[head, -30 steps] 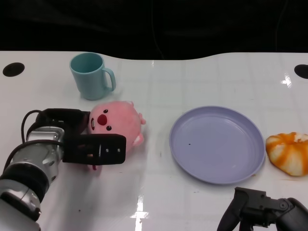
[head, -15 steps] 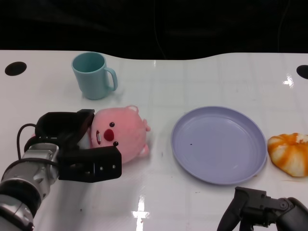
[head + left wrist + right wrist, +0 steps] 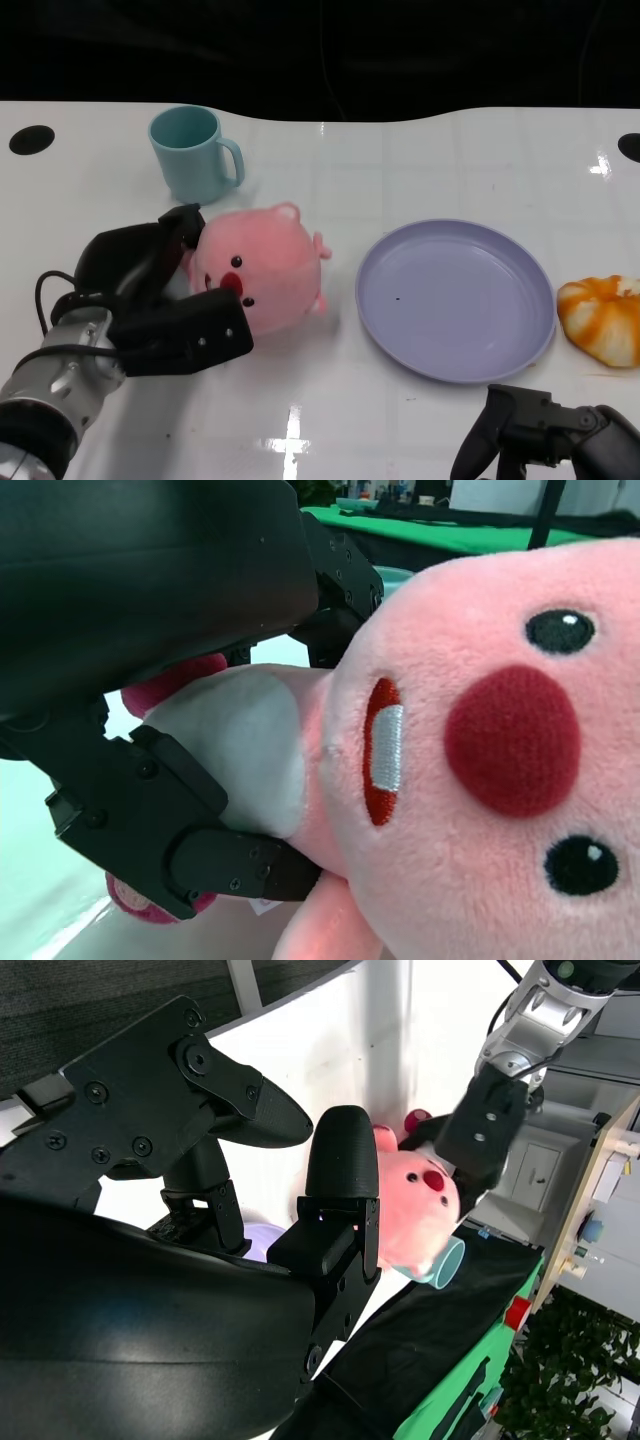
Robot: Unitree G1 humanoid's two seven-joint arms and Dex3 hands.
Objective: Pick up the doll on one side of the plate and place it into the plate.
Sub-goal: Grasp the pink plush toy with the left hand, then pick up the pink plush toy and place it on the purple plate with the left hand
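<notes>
The pink plush doll (image 3: 268, 268) is gripped by my left hand (image 3: 165, 305), one finger behind it and another across its lower front. It is held tilted, just left of the lavender plate (image 3: 455, 372), whose dish has nothing in it. The left wrist view is filled with the doll's face (image 3: 490, 750), with black fingers (image 3: 170, 830) pressed into its white belly. My right hand (image 3: 545, 435) rests at the table's near edge below the plate, fingers shut and holding nothing. The right wrist view looks past its own fingers (image 3: 335, 1190) to the doll (image 3: 420, 1205) in the left hand (image 3: 483, 1125).
A teal mug (image 3: 192, 155) stands behind the doll at the back left. An orange-and-white plush (image 3: 600, 320) lies right of the plate. Black round holes mark the table's far corners (image 3: 30, 139).
My left hand has closed round the doll and carried it up and to the right, nearer the plate, and the doll has tilted. The right hand has stayed put.
</notes>
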